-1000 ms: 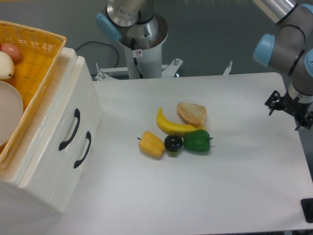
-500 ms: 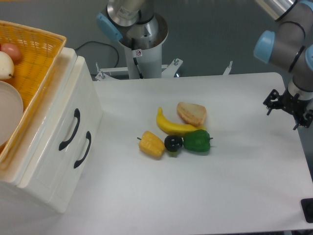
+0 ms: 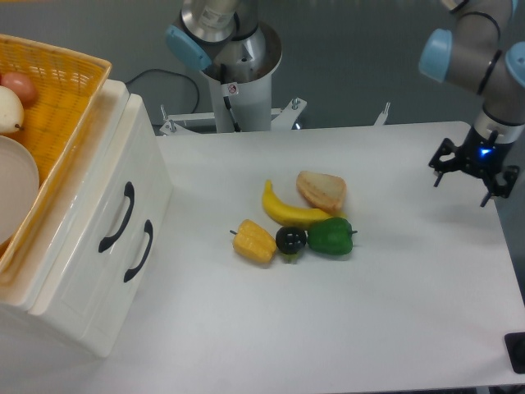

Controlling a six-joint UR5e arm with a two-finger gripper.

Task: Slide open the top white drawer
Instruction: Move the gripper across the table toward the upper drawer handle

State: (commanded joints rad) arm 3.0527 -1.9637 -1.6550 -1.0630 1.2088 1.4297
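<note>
Camera view from above and in front: the white cabinet (image 3: 90, 246) stands at the left edge of the counter (image 3: 369, 312), tilted in the frame, with its front face turned toward the middle. The top white drawer (image 3: 102, 193) is the upper of two on that face and sits flush with the front, shut; its curved black handle (image 3: 117, 217) lies just above the lower drawer's handle (image 3: 139, 250). An orange wicker basket (image 3: 57, 98) rests on top of the cabinet, holding a white plate (image 3: 15, 197) and pale and reddish round items at its far corner.

The gripper (image 3: 469, 171) hangs over the far right side of the counter, well apart from the cabinet. Its jaws stand spread open, prongs pointing down and holding nothing; a blue light shows on its body.

Near the counter's middle lies a cluster of toy food: a banana (image 3: 287, 211), a slice of bread (image 3: 321, 191), a green pepper (image 3: 330, 236), a dark round piece (image 3: 290, 240) and a yellow pepper, touching or just beside one another.
</note>
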